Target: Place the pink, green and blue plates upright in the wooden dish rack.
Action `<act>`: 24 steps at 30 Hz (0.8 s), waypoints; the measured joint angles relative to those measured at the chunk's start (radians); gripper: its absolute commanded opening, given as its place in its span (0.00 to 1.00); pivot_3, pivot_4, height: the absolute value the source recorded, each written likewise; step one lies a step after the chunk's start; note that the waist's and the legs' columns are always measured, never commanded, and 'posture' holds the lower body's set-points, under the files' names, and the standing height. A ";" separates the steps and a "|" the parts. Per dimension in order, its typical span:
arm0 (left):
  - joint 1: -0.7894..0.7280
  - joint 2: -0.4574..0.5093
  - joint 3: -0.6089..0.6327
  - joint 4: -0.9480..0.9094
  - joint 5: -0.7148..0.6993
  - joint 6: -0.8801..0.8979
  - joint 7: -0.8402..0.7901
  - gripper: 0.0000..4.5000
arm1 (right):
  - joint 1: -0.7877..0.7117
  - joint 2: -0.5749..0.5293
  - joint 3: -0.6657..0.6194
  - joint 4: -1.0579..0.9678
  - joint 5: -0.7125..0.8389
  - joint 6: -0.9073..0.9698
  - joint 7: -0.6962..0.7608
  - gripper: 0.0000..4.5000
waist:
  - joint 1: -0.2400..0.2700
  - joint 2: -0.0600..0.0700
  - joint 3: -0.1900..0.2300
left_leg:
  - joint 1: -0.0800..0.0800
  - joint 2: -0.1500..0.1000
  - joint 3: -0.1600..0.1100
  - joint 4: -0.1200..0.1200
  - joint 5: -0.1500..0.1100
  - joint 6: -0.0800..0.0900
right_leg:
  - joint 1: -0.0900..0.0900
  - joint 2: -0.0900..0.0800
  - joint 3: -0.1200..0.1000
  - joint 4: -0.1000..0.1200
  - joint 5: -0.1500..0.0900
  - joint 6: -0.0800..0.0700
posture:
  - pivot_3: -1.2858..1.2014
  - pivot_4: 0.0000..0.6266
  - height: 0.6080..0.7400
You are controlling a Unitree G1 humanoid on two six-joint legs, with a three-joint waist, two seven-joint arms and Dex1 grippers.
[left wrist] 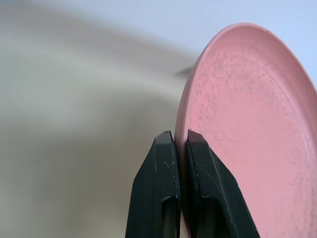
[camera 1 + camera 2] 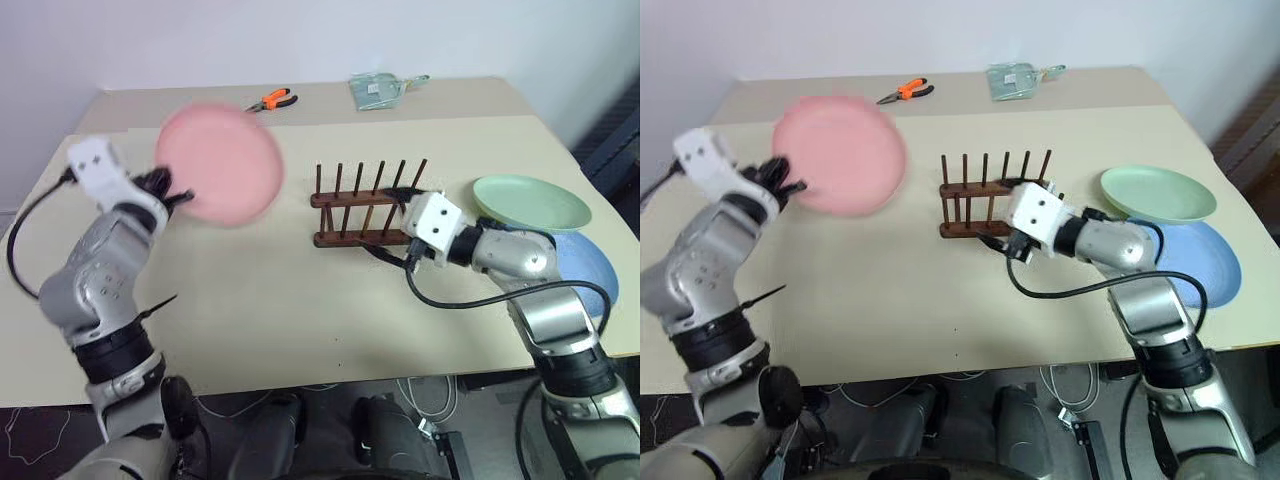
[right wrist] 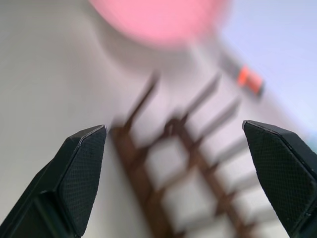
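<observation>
The left gripper (image 1: 181, 141) carries the pink plate (image 2: 220, 162) above the bench (image 2: 300, 300), its jaws clenched on the plate's rim so that one finger lies against each face, and the plate stands nearly on edge, to the left of the wooden dish rack (image 2: 365, 205) and apart from it. The plate appears rigid and light, probably moulded plastic; its faintly textured face should offer some friction, yet a pinch at a single rim point leaves the disc free to pivot or slide between the jaws if it is swung quickly. The rim is the sensible place to hold it, since the opposite edge stays free to enter a gap between the rack's upright pegs. The right gripper (image 3: 178, 144) hovers beside the near right end of the rack with its jaws spread wide and nothing between them. The green plate (image 2: 530, 203) rests just behind the blue plate (image 2: 590, 262) at the right side of the bench; each lies low, so a grip would likely have to catch the slightly raised lip at the edge. Orange-handled pliers (image 2: 270, 100) and a small translucent dustpan lie at the far edge.
</observation>
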 measured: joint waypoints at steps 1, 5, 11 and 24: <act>-0.027 -0.010 -0.025 -0.011 -0.008 0.000 0.000 0.01 | -0.020 0.005 0.022 0.000 -0.023 -0.021 -0.004 1.00 | 0.000 0.000 0.000 | 0.000 0.000 0.000 0.000 0.001 -0.002 | 0.000 0.000 0.000 0.000 0.000 0.000 | 0.52 0.24 0.91; -0.092 -0.079 -0.108 -0.023 -0.029 0.014 0.021 0.01 | -0.122 0.037 0.112 0.094 -0.162 -0.130 -0.053 1.00 | -0.003 0.000 0.000 | 0.000 0.000 0.002 0.000 0.002 -0.004 | -0.001 0.001 0.001 0.001 0.000 0.000 | 0.52 0.24 0.91; -0.112 -0.157 -0.179 -0.026 -0.072 0.049 0.032 0.00 | -0.212 0.041 0.155 0.284 -0.367 -0.271 -0.181 0.71 | -0.001 -0.001 0.001 | 0.000 0.000 0.002 -0.001 0.004 -0.003 | -0.002 0.002 0.002 0.001 0.000 0.000 | 0.52 0.24 0.91; -0.104 -0.187 -0.080 -0.024 -0.130 -0.043 0.076 0.54 | -0.148 0.018 0.140 0.317 -0.482 -0.357 -0.256 0.00 | 0.000 -0.002 0.001 | -0.001 0.001 0.002 -0.001 0.005 -0.003 | -0.003 0.004 0.004 0.001 0.001 -0.001 | 0.52 0.24 0.91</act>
